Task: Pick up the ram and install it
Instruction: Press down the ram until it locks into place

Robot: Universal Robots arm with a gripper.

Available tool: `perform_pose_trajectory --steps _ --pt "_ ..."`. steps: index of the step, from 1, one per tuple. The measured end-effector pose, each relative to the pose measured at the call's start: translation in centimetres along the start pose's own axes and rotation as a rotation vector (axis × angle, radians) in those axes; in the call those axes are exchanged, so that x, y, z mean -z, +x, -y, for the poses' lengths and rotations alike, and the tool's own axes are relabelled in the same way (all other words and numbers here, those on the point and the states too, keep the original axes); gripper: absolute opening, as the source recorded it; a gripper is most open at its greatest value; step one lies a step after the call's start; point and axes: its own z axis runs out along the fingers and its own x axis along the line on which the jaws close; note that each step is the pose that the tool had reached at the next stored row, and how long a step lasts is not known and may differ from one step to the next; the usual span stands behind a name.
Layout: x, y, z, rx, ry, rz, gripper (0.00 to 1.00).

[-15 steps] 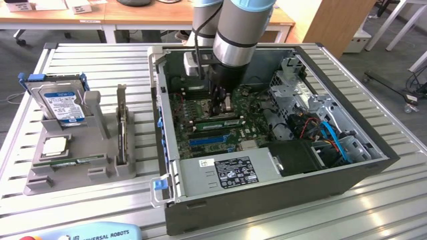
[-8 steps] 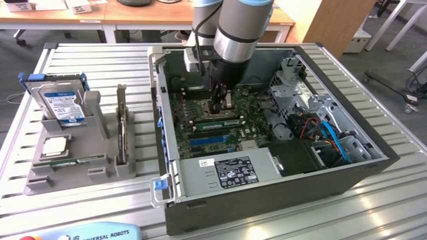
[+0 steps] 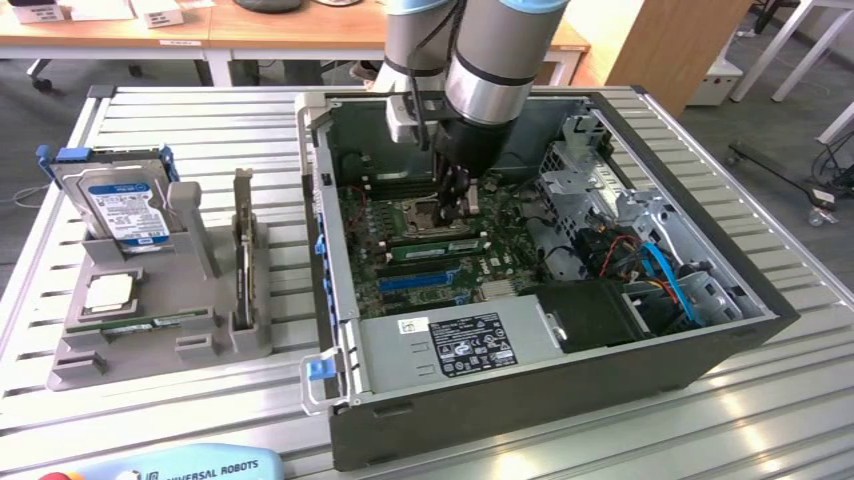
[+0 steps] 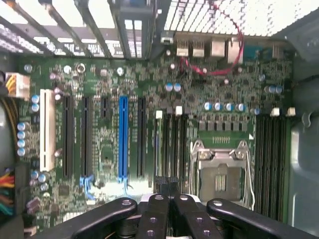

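Note:
My gripper [image 3: 465, 208] hangs inside the open computer case [image 3: 534, 400], just above the motherboard [image 4: 99, 149]. In the wrist view the gripper [image 4: 170, 196] is shut, its black fingers [image 4: 152, 214] pressed together over a bank of dark memory slots [image 4: 172, 144] beside the processor socket [image 4: 219, 174]. I cannot make out anything between the tips. One green ram [image 3: 430, 244] stands in a slot near the processor socket. A second ram [image 3: 140, 325] lies in the grey fixture [image 3: 80, 372] on the exterior view's left.
The fixture also holds a hard drive [image 3: 127, 205], a square silver processor chip [image 3: 110, 290] and a dark expansion card [image 3: 243, 260]. Inside the case, a drive cage [image 3: 601, 190] and cables [image 3: 661, 270] crowd the exterior view's right. A pendant [image 3: 187, 468] lies at the table's front edge.

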Motion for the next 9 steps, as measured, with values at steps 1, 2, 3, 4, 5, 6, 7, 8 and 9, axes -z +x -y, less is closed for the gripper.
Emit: perform_pose_trajectory --steps 1,2,3,4,5,6,7,8,9 --pt "0.01 0.0 0.27 0.000 -0.0003 -0.0001 0.10" --pt "0.03 0.0 0.53 0.000 -0.0004 -0.0001 0.10" --pt "0.04 0.0 0.78 0.000 -0.0005 -0.0001 0.10" --pt "0.05 0.0 1.03 0.000 -0.0004 -0.0001 0.10" --pt "0.06 0.0 1.25 0.000 -0.0005 -0.0001 0.10" --pt "0.06 0.0 1.41 0.000 -0.0005 -0.0001 0.10" --pt "0.07 0.0 1.48 0.000 -0.0005 -0.0001 0.10" --pt "0.07 0.0 1.49 0.000 -0.0004 -0.0001 0.10" --pt "0.07 0.0 1.49 0.000 -0.0005 -0.0001 0.10"
